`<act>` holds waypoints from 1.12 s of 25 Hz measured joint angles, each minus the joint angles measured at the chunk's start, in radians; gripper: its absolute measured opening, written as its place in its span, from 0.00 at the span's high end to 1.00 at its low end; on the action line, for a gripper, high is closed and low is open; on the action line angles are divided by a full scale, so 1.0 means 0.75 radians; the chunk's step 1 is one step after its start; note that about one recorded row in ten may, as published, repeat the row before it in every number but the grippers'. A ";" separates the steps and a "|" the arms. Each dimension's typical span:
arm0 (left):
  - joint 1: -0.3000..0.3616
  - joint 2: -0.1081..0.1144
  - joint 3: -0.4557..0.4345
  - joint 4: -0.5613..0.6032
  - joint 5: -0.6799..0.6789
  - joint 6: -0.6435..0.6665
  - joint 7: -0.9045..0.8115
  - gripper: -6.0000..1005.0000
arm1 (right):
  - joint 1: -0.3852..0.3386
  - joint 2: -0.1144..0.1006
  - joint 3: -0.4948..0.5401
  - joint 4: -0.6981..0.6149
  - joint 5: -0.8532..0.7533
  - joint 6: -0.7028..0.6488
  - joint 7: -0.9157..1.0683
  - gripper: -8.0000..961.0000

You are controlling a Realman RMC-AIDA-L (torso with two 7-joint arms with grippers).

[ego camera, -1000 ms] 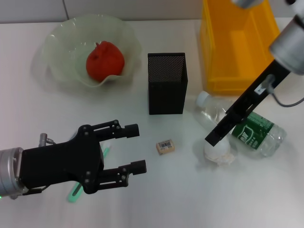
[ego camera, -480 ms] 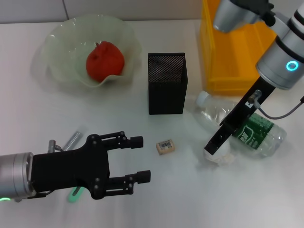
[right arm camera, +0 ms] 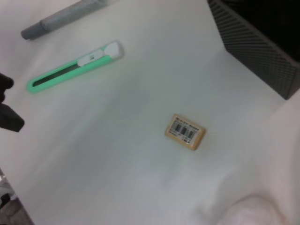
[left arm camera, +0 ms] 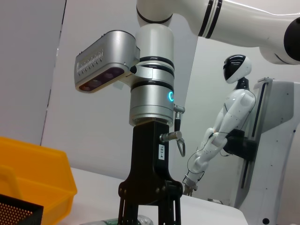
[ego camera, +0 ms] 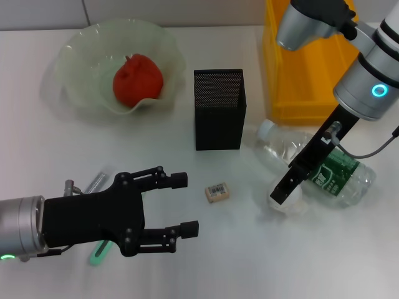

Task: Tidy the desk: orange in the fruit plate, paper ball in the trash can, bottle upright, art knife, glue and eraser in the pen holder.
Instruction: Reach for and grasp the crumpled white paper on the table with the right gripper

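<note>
right gripper (ego camera: 282,194): arm slanting down, tip on paper ball (ego camera: 288,200) beside lying bottle (ego camera: 318,165); jaws state cannot tell | left gripper (ego camera: 181,207): low over desk (ego camera: 249,261), jaws wide apart, empty, near eraser (ego camera: 217,192)

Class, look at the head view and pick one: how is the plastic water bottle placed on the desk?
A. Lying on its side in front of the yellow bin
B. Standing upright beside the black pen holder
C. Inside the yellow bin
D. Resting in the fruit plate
A: the bottle lies flat on the desk in front of the yellow bin, cap end nearer the pen holder.
</note>
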 joint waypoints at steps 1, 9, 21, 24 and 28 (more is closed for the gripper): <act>-0.001 0.000 0.000 0.000 0.000 0.000 0.003 0.19 | 0.001 0.000 0.000 -0.002 -0.011 0.004 0.003 0.30; -0.006 0.000 -0.009 0.000 -0.001 -0.010 0.005 0.19 | 0.002 0.005 -0.054 0.009 -0.055 0.066 0.015 0.32; -0.036 -0.002 -0.010 -0.016 -0.003 -0.043 0.006 0.19 | 0.013 0.012 -0.094 0.112 -0.037 0.166 -0.011 0.34; -0.038 -0.002 -0.010 -0.016 -0.003 -0.050 0.006 0.19 | 0.014 0.014 -0.115 0.125 -0.036 0.184 -0.012 0.35; -0.040 -0.002 -0.010 -0.016 -0.003 -0.051 0.006 0.19 | 0.014 0.014 -0.131 0.135 -0.036 0.195 -0.014 0.35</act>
